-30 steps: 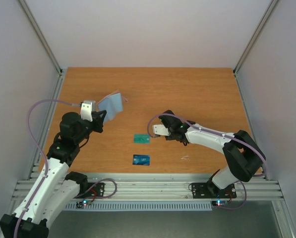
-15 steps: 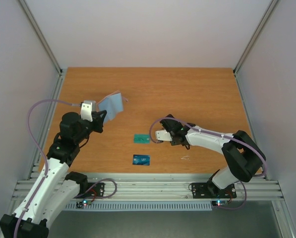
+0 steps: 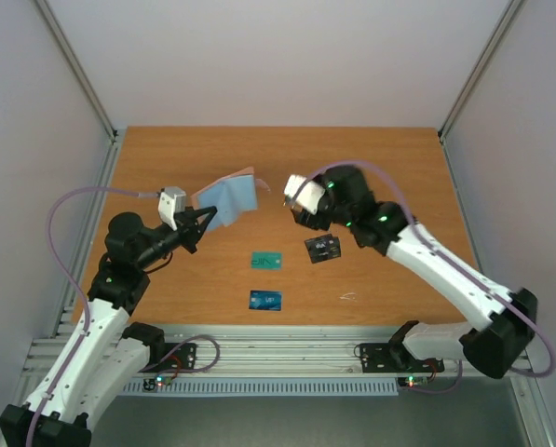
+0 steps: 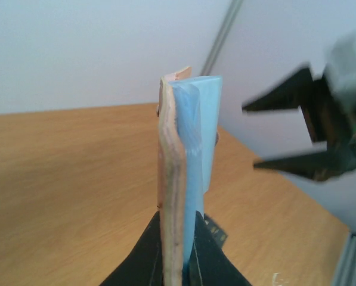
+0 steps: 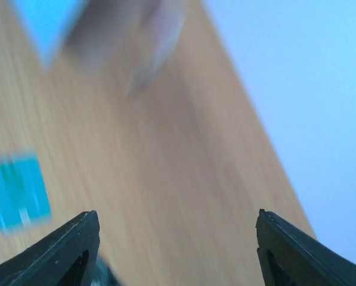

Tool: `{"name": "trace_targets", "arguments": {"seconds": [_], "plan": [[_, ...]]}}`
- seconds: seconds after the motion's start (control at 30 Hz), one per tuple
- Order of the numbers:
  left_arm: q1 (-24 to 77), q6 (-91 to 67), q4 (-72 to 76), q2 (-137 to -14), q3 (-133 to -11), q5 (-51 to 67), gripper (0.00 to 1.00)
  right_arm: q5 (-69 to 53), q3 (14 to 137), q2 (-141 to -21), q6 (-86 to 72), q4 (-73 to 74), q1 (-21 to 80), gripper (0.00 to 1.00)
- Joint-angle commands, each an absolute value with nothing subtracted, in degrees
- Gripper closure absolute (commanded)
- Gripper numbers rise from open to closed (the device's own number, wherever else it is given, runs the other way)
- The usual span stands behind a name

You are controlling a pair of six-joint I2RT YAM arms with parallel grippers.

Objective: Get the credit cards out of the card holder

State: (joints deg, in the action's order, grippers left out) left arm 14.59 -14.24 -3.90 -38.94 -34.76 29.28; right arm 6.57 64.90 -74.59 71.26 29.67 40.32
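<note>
My left gripper (image 3: pixel 207 217) is shut on the card holder (image 3: pixel 229 196) and holds it above the table, tan-pink outside and light blue inside. In the left wrist view the card holder (image 4: pixel 181 173) stands edge-on between my fingers (image 4: pixel 148 256). My right gripper (image 3: pixel 294 207) hangs open and empty in the air just right of the holder, its jaws wide apart (image 5: pixel 175 238). Four credit cards lie on the table: two overlapping black ones (image 3: pixel 322 249), a green one (image 3: pixel 266 260) and a dark blue one (image 3: pixel 265 300). The right wrist view is blurred and shows the green card (image 5: pixel 18 190).
The wooden table (image 3: pixel 389 177) is walled by white panels on three sides. A metal rail (image 3: pixel 287 352) runs along its near edge. A small pale scrap (image 3: pixel 348 297) lies on the table at the front right.
The right gripper opened and left a black card on the table right of the green one, then rose back toward the holder. The left arm swung the holder slightly right.
</note>
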Motion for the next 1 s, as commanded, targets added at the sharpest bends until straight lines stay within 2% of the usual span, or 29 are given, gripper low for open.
{"name": "trace_targets", "arguments": {"seconds": [0.0, 0.03, 0.07, 0.2, 0.3, 0.37, 0.4, 0.43, 0.53, 0.57, 0.6, 0.63, 0.7, 0.73, 0.77, 0.8, 0.87, 0.97], "plan": [[14.5, -14.9, 8.1, -38.0, -34.0, 42.2, 1.00, -30.6, 72.4, -71.1, 45.6, 23.2, 35.9, 0.19], [14.5, -14.2, 8.3, -38.0, -34.1, 43.5, 1.00, -36.1, 74.7, -72.2, 42.6, 23.0, 35.9, 0.07], [14.5, -13.6, 8.5, -37.9, -34.1, 44.3, 1.00, -40.5, 77.5, -74.0, 40.4, 23.8, 35.8, 0.02], [14.5, -13.8, 9.9, -37.4, -34.1, 46.5, 1.00, -51.5, 85.8, -80.9, 33.8, 27.9, 37.0, 0.02], [14.5, -14.9, 11.7, -37.2, -33.8, 48.5, 1.00, -50.7, 87.7, -83.0, 33.9, 29.8, 38.0, 0.01], [14.6, -15.2, 12.0, -37.1, -33.7, 49.4, 1.00, -50.6, 88.9, -84.6, 33.5, 31.5, 37.9, 0.05], [14.5, -15.3, 12.0, -37.0, -33.7, 49.5, 1.00, -51.0, 89.8, -85.6, 33.4, 32.7, 38.0, 0.10], [14.5, -15.3, 11.9, -36.8, -33.7, 49.4, 1.00, -51.8, 90.7, -86.4, 33.4, 34.0, 38.0, 0.22], [14.5, -15.9, 11.8, -36.7, -33.7, 48.2, 1.00, -55.5, 92.4, -88.1, 32.9, 36.3, 37.8, 0.91], [14.5, -16.2, 11.5, -36.7, -33.7, 47.3, 1.00, -56.1, 92.2, -88.2, 32.2, 35.9, 37.7, 0.98], [14.5, -16.6, 11.1, -36.7, -33.6, 45.9, 0.97, -56.7, 91.9, -88.1, 31.5, 35.5, 37.3, 0.99], [14.5, -17.5, 10.2, -36.7, -33.7, 43.6, 0.87, -57.1, 91.5, -88.2, 29.7, 34.7, 36.6, 0.99], [14.6, -19.6, 7.1, -36.7, -33.4, 34.5, 0.49, -57.0, 90.8, -88.8, 24.7, 32.9, 34.3, 0.99], [14.5, -20.9, 4.6, -36.8, -33.5, 28.5, 0.36, -56.9, 90.9, -89.6, 22.0, 32.9, 33.0, 0.99], [14.6, -23.4, 1.4, -37.2, -33.5, 21.4, 0.27, -56.5, 91.5, -91.3, 19.5, 33.6, 31.5, 0.99], [14.5, -25.2, -2.7, -37.6, -33.7, 14.5, 0.22, -55.2, 92.8, -92.8, 17.6, 35.3, 30.2, 0.99], [14.4, -28.2, -9.2, -38.2, -33.4, 2.0, 0.18, -48.2, 96.1, -96.6, 15.2, 41.3, 28.4, 0.99], [13.9, -27.9, -12.7, -38.1, -32.0, -4.2, 0.16, -43.6, 102.2, -103.7, 13.2, 51.9, 27.2, 0.99]]}}
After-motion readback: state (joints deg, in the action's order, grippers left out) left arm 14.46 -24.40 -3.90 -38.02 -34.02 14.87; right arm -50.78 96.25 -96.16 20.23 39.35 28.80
